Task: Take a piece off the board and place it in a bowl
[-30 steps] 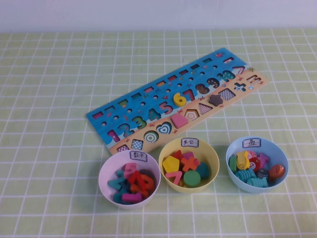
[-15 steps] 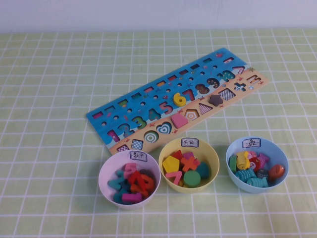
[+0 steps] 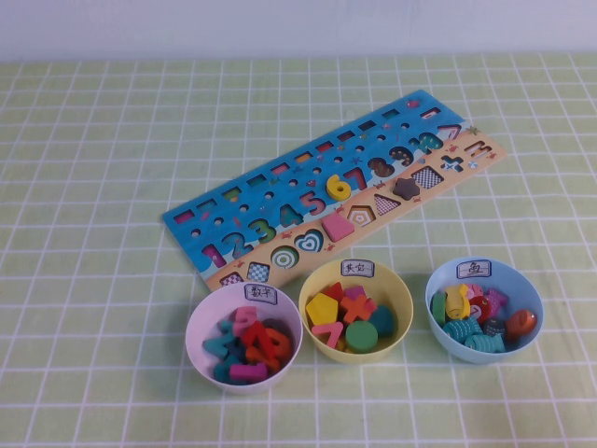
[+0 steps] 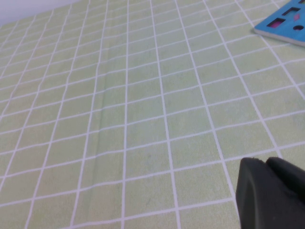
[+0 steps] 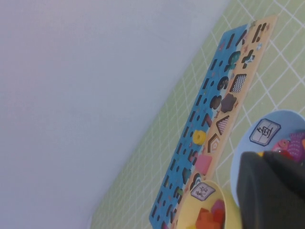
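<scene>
A: The star (image 3: 406, 188) sits in the board's (image 3: 280, 201) tan strip, untouched; nothing has begun.

B: Right gripper (image 5: 274, 191), jaws closed, hangs by the bowls; it must open, then reach. Yellow bowl (image 3: 312, 289) waits. Left gripper (image 4: 269, 193): jaws unclear, over the bench.

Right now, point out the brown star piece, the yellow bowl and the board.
brown star piece (image 3: 406, 188), high view, centre of its top face.
yellow bowl (image 3: 309, 285), high view, bare rim on its left side.
board (image 3: 207, 211), high view, blue upper part near its left end.
</scene>
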